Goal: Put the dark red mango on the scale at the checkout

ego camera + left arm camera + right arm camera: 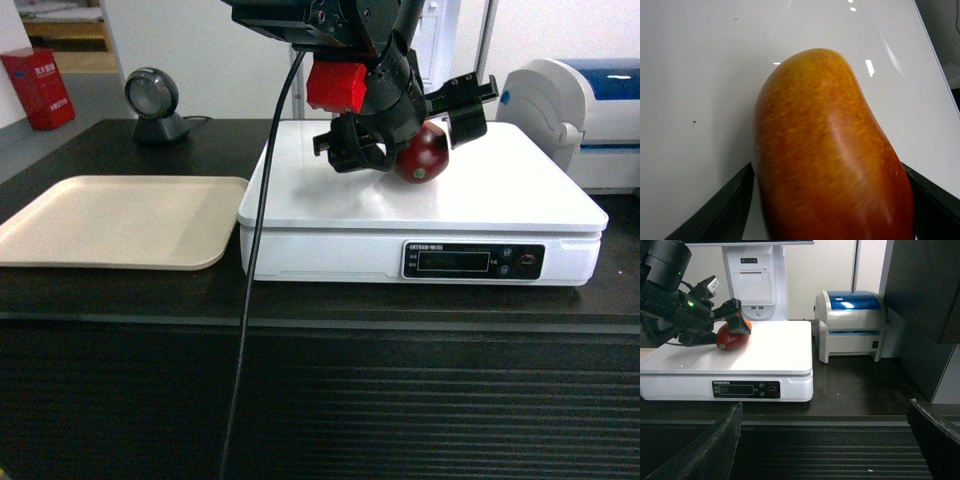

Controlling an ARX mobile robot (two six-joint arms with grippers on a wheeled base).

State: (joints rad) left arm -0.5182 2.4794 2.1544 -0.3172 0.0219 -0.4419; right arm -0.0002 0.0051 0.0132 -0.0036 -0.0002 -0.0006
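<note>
The left gripper (412, 125) reaches over the scale (480, 205) with its jaws spread about as wide as the dark red mango (424, 155); in the left wrist view a thin gap shows beside one finger (722, 210), so whether they press the fruit cannot be told. The mango lies on the scale's platter, toward the rear and near its middle, with bare white surface all round. The scale sits on the checkout (330, 400), a beige tray (120, 220) just left of it and a label printer (850, 325) to its right. The right gripper (825, 445) hangs in front of the scale, jaws wide, holding nothing.
</note>
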